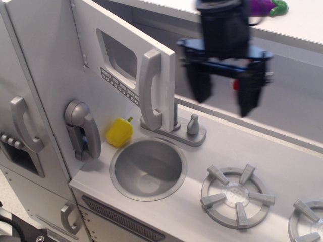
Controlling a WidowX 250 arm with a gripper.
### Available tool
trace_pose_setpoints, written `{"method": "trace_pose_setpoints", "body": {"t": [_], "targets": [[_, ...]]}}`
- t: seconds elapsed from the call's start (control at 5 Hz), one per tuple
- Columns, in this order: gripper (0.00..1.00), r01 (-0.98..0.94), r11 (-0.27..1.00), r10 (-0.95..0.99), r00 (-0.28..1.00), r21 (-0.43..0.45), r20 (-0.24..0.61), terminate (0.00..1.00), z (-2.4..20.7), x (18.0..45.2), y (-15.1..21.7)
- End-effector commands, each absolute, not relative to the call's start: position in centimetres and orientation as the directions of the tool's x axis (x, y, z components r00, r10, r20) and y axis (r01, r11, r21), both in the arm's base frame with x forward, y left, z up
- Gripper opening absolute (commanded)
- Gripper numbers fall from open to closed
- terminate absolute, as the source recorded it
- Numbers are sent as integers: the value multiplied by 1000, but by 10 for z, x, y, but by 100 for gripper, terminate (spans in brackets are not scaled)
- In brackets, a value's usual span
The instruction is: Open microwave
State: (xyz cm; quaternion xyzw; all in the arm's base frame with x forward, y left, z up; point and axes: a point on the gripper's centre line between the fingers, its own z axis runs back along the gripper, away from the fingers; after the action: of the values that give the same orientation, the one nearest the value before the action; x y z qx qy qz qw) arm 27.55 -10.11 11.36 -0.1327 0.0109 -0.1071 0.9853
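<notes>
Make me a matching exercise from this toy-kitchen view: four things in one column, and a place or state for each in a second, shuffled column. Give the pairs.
Things:
1. microwave door
2. claw
3. yellow pepper
4. wall phone

Places or states:
A. lying beside the sink, left of the faucet base
B. swung open, handle edge toward the camera
C. open, holding nothing, to the right of the door
D. mounted on the left panel, below the row of buttons

Pairs: 1-B, 2-C, 3-A, 4-D
</notes>
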Motion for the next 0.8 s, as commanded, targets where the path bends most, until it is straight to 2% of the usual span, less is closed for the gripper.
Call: {"method": "trace_pose_setpoints", "body": {"t": [0.0,0.2,0.6], "targets": [[100,158,950,-134,985,-269,108,0,143,329,-96],[100,107,975,-82,988,-193,134,0,143,345,-71],[100,133,986,-110,971,-100,212,0,132,338,-22]]}}
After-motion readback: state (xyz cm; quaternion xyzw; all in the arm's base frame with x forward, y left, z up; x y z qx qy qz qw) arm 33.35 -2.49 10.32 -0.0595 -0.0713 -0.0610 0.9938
